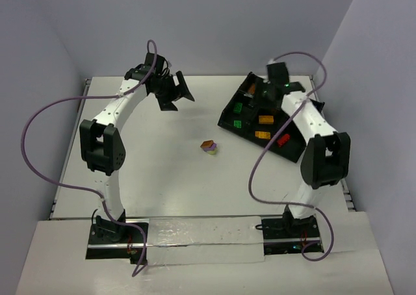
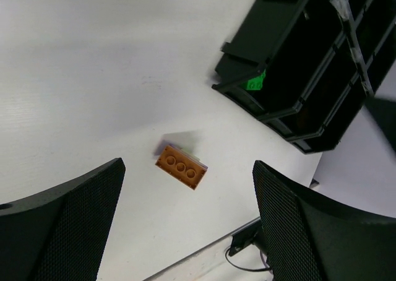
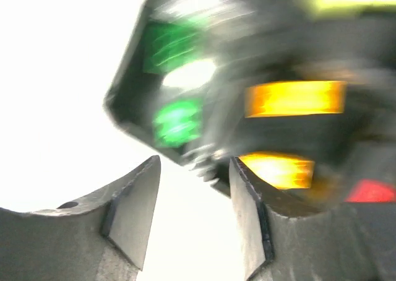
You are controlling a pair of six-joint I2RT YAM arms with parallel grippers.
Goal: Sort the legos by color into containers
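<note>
White bench under both arms. Your left hand (image 1: 175,92) hangs spread wide, nothing in it. The one loose brick stack (image 2: 181,167), orange on top, lies below between its fingers (image 2: 68,219) near bench centre. Its long axis slants almost finger to finger, so you'd likely turn the wrist. Your right hand (image 3: 194,168), partly spread and bare, hovers farther off over the tray (image 1: 226,117).

A black tray (image 1: 231,105) is sitting dark against the plain white surface (image 1: 149,152), showing green bricks (image 1: 238,106), orange bricks (image 1: 266,119) and one red brick (image 1: 283,140). The loose cluster (image 1: 208,147) is showing orange over purple and yellow-green. The left tool (image 1: 178,97) is showing black fingers (image 2: 68,225) with a fine dotted mesh.
</note>
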